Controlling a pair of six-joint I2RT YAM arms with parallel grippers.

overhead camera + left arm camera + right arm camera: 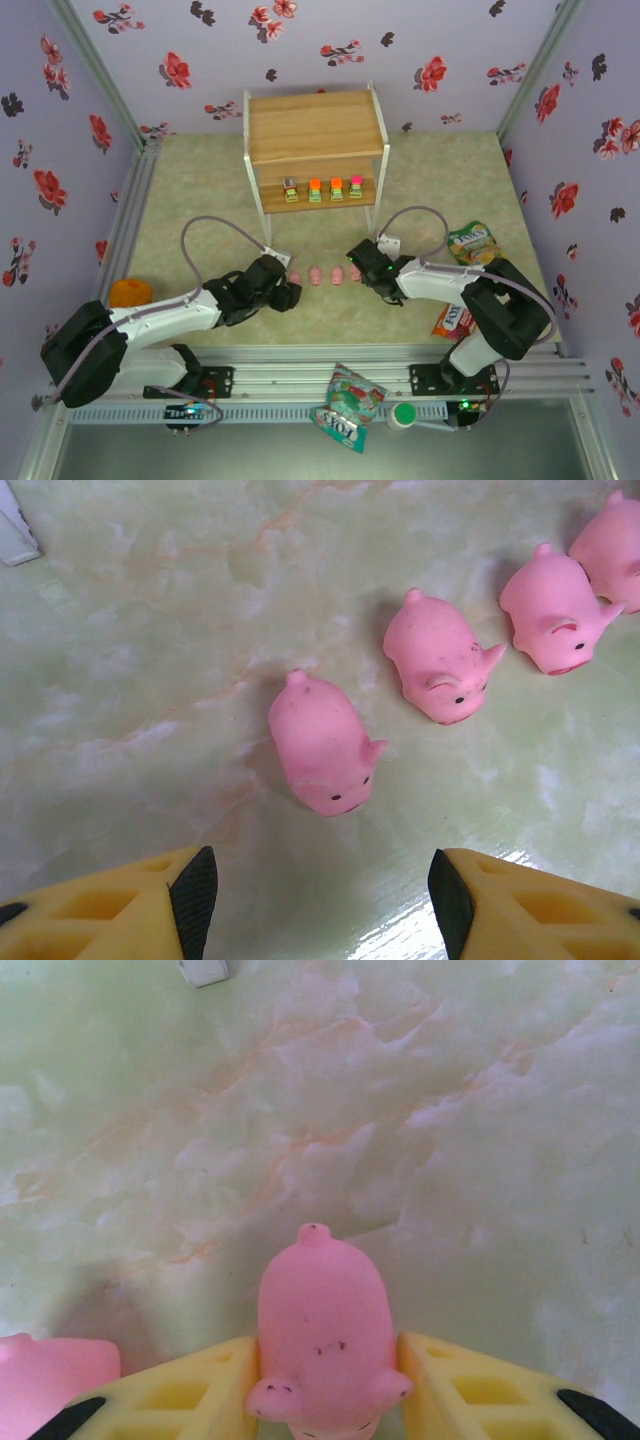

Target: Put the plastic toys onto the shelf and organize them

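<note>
Several pink pigs stand in a row on the green marbled mat in front of the shelf (315, 128). My left gripper (289, 295) (322, 900) is open, its fingers apart just short of the leftmost pig (295, 276) (320, 742); more pigs (440, 670) (555, 615) line up to its right. My right gripper (366, 266) (325, 1390) is part open around the rightmost pig (356, 271) (322, 1330), with the yellow fingers (190, 1395) low over the mat. Another pig (50, 1380) sits at that view's lower left. Several blocky toys (314, 189) stand in a row on the shelf's lower board.
An orange round object (130, 292) lies at the left by my left arm. Snack bags lie at the right (472, 243) (452, 320) and on the front rail (345, 400). White shelf feet (15, 535) (203, 970) stand just beyond the pigs.
</note>
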